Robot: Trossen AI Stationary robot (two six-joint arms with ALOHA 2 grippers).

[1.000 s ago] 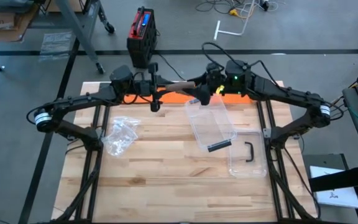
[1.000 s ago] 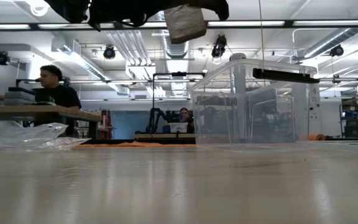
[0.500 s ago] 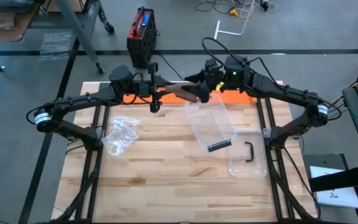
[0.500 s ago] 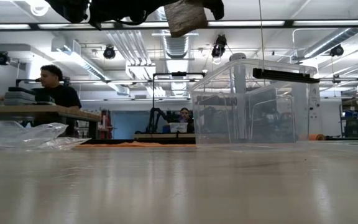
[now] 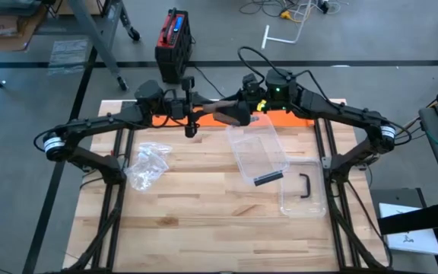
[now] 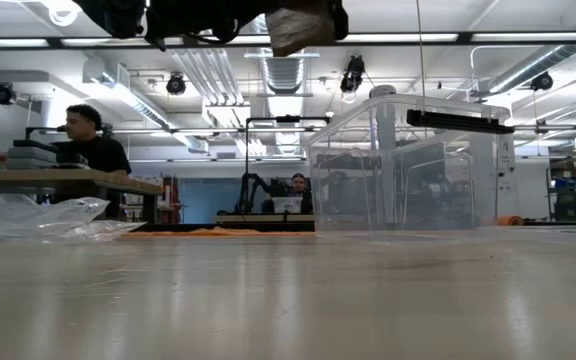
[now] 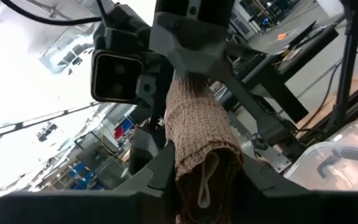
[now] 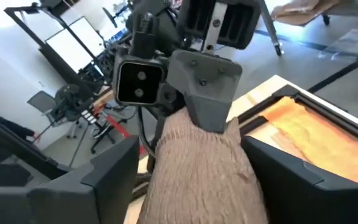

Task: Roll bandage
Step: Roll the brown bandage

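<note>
A brown woven bandage roll (image 5: 220, 109) is held in the air above the table's far edge, between my two grippers. My left gripper (image 5: 204, 113) comes from the left and is shut on one end; my right gripper (image 5: 236, 116) comes from the right and is still closing around the other end. In the low view the roll (image 6: 293, 24) shows at the top, well above the table. A loose bandage end loops down at the roll's face (image 7: 205, 184). My left gripper pinches the roll's near end (image 7: 199, 163) between its two fingers, level, coming from the table's left along the roll. The roll is lifted clear of the table. My right gripper has the roll's other end (image 8: 199, 163) between its two open fingers, not yet pinched, level, coming from the table's right. The roll reaches from it to the left gripper's fingers (image 8: 205, 93).
A clear plastic box (image 5: 258, 149) lies at the table's middle right, with its lid and black handle (image 5: 304, 186) beside it. A crumpled clear plastic bag (image 5: 147, 164) lies at the left. An orange sheet (image 5: 284, 118) lies at the far edge. People sit in the room behind.
My right gripper has gone toward the table's left edge, closer to the left gripper, and the roll between them has turned and risen a little in the low view.
</note>
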